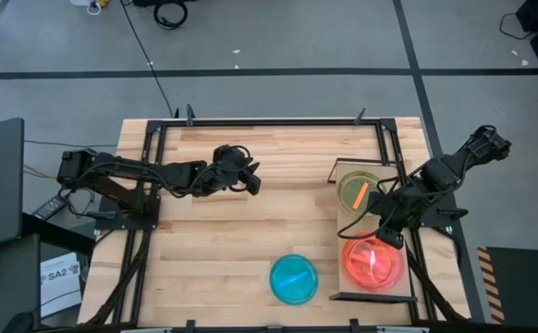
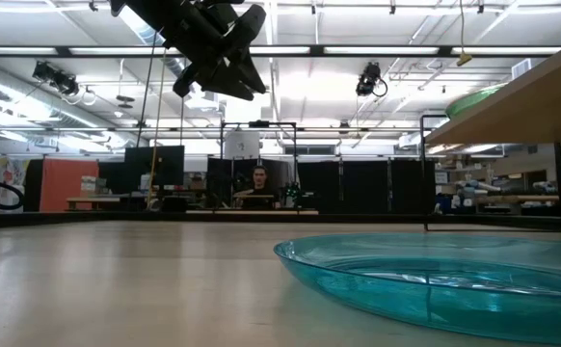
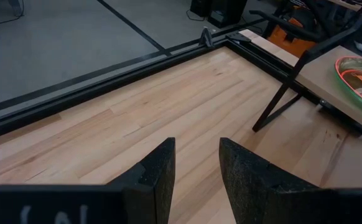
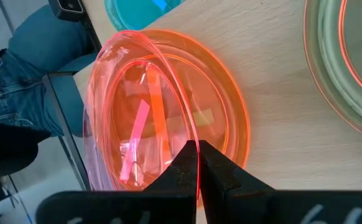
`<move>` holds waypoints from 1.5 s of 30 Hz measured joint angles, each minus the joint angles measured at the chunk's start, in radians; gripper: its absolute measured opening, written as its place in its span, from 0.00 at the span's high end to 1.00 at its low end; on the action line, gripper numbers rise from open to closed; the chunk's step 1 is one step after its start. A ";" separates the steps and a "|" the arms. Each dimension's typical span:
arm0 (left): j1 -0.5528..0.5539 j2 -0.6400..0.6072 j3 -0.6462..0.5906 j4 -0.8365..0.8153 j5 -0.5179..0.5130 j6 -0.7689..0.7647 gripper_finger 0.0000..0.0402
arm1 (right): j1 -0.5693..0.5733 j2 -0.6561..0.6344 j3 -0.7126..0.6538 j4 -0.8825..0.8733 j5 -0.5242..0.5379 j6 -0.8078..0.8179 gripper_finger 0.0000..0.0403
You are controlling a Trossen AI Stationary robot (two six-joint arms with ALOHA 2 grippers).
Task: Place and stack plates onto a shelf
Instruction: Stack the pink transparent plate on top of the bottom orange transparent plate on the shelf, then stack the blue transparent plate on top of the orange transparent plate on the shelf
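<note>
Over the shelf [image 1: 348,227], the right gripper [image 4: 199,163] pinches the rim of a tilted pink plate [image 4: 168,106], directly above the orange plate [image 4: 103,155] it should drop onto. On the table, the teal plate [image 1: 293,278] lies nearer the right arm; the left gripper [image 3: 196,165] waits open, well apart.
</note>
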 joint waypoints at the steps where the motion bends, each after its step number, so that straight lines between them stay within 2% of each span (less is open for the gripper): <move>1: 0.000 0.000 0.000 0.000 0.000 0.000 0.67 | 0.000 0.000 0.000 0.000 0.001 0.004 0.98; 12: 0.000 0.000 0.000 0.000 0.000 0.000 0.67 | 0.000 0.000 0.000 0.000 0.001 0.004 0.91; 40: 0.000 0.000 0.000 0.000 0.000 0.000 0.67 | 0.000 0.000 0.000 0.000 0.052 0.001 0.61; 45: 0.000 0.005 0.000 -0.002 0.106 -0.001 0.67 | 0.000 0.000 0.000 -0.001 0.052 0.001 0.56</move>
